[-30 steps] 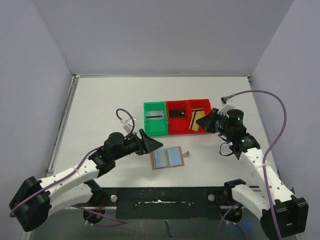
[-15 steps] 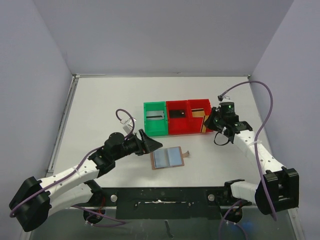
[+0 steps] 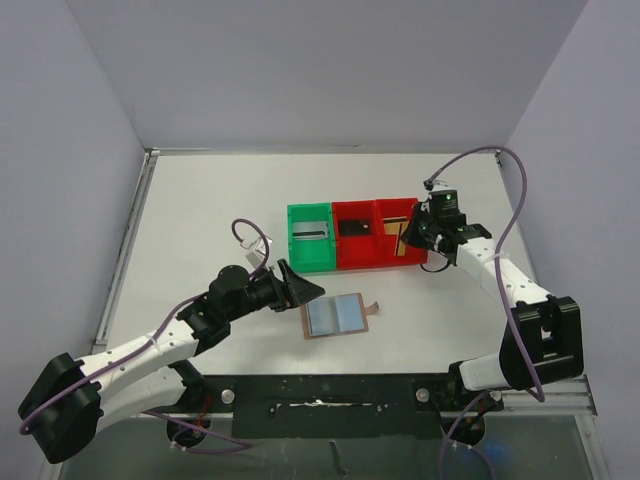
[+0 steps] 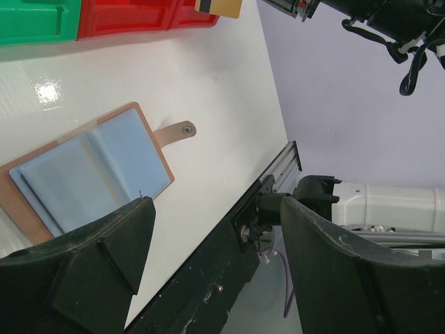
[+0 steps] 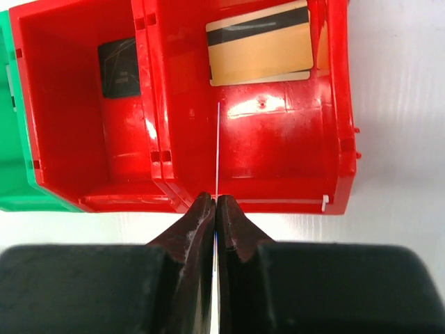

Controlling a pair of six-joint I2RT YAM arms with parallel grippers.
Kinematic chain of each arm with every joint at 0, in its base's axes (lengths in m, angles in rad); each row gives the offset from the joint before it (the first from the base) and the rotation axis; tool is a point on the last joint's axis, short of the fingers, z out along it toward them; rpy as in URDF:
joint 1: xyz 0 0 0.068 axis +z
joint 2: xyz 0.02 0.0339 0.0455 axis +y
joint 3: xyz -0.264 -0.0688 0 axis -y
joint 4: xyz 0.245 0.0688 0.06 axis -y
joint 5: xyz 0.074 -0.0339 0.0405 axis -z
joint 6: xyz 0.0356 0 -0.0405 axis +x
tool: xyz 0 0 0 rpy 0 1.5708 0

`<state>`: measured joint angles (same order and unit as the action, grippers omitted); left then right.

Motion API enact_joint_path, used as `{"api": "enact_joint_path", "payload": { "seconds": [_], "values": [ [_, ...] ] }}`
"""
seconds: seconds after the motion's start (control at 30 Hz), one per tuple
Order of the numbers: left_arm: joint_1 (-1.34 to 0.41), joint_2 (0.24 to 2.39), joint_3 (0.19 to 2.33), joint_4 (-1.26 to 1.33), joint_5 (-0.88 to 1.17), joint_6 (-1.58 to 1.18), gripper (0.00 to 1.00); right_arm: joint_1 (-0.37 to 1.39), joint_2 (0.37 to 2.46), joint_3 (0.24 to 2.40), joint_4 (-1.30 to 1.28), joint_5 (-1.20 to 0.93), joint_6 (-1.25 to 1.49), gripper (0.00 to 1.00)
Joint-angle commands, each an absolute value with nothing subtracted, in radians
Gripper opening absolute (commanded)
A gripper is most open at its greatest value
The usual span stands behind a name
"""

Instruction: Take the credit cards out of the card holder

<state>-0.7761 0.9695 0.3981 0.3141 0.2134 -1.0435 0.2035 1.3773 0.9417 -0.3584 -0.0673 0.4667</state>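
Two arms: right gripper [image 5: 215, 203] clamps a thin edge-on credit card [image 5: 217, 146] over the red plastic bin [image 5: 338, 139]; left gripper [image 4: 217, 204] gapes beside the open brown bifold card holder [image 4: 90, 170].

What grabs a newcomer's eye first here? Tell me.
The row of bright bins, one green and two red, stands out mid-table, a gold card lying in the rightmost. The right jaws pinch a thin card edge-on over it. Nearer the arms, the card holder lies open, blue-grey inside up.
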Motion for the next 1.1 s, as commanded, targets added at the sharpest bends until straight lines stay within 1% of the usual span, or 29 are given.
{"api": "enact_joint_path", "payload": {
  "seconds": [0.0, 0.33, 0.57, 0.7, 0.87, 1.0, 1.07],
  "values": [
    [-0.767, 0.958, 0.392, 0.349, 0.228, -1.045, 0.71, 0.204, 1.408, 1.007, -0.294, -0.117, 0.448, 0.0],
    [-0.765, 0.96, 0.385, 0.35, 0.229, -1.049, 0.71, 0.222, 1.475, 1.045, -0.308, -0.259, 0.403, 0.0],
    [-0.765, 0.971, 0.393, 0.354, 0.234, -1.052, 0.71, 0.268, 1.48, 1.053, -0.312, -0.266, 0.388, 0.0],
    [-0.766, 0.975, 0.396, 0.351, 0.24, -1.05, 0.71, 0.269, 1.481, 1.073, -0.337, -0.197, 0.362, 0.0],
    [-0.765, 0.966, 0.388, 0.349, 0.24, -1.052, 0.71, 0.266, 1.445, 1.072, -0.296, -0.04, 0.211, 0.0],
    [-0.764, 0.962, 0.384, 0.344, 0.237, -1.054, 0.71, 0.268, 1.382, 0.994, -0.137, -0.06, -0.032, 0.0],
    [-0.764, 0.963, 0.386, 0.34, 0.238, -1.052, 0.71, 0.273, 1.361, 0.954, -0.076, -0.103, -0.177, 0.0]
  ]
}}
